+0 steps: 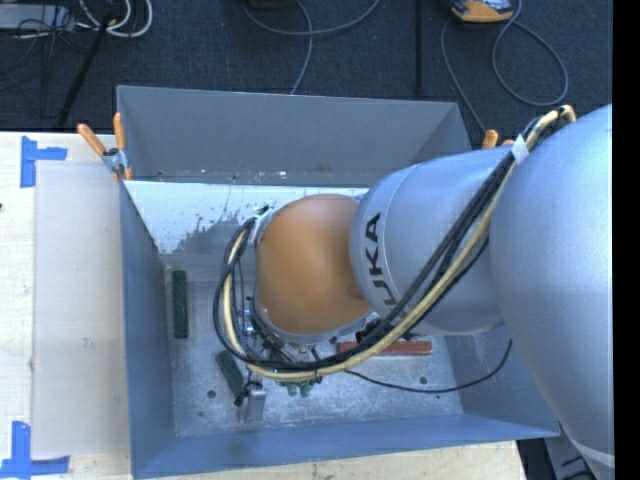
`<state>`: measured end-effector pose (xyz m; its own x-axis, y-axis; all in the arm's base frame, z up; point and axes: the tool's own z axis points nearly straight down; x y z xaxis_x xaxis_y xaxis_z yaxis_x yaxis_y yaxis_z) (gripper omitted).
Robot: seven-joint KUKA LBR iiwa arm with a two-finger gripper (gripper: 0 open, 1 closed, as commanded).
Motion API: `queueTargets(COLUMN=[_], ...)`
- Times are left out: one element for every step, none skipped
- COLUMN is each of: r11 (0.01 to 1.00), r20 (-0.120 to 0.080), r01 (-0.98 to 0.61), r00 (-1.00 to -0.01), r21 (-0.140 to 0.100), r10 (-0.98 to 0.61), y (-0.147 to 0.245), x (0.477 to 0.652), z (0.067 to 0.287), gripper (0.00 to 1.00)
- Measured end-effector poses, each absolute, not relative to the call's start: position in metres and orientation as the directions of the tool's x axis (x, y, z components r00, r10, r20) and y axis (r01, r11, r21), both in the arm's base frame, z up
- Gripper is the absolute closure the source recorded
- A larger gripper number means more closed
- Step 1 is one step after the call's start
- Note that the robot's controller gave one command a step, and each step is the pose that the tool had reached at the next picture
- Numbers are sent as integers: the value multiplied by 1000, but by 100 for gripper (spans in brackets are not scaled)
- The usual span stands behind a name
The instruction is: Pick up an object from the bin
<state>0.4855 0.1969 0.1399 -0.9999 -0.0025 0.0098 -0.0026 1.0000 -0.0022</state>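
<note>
My pincer (250,399) is low in the bin's (147,348) near left; I cannot tell its width. A short dark green stick (231,370) lies slantwise just left of it.

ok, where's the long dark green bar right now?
Camera view: the dark green bar lies flat on the floor of the bin, along its left wall, up and left of the gripper and apart from it.

Black letters "UKA" being displayed on grey arm link (425,213), running lengthwise just beside orange cover (300,263); rest of word being hidden from view.
</note>
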Motion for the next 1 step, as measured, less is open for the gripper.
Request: queueTargets(r11=[968], r20=[7], r01=[249], r00=[-968], r21=[-5], r10=[249], y=[173], x=[489], z=[67], gripper=[0])
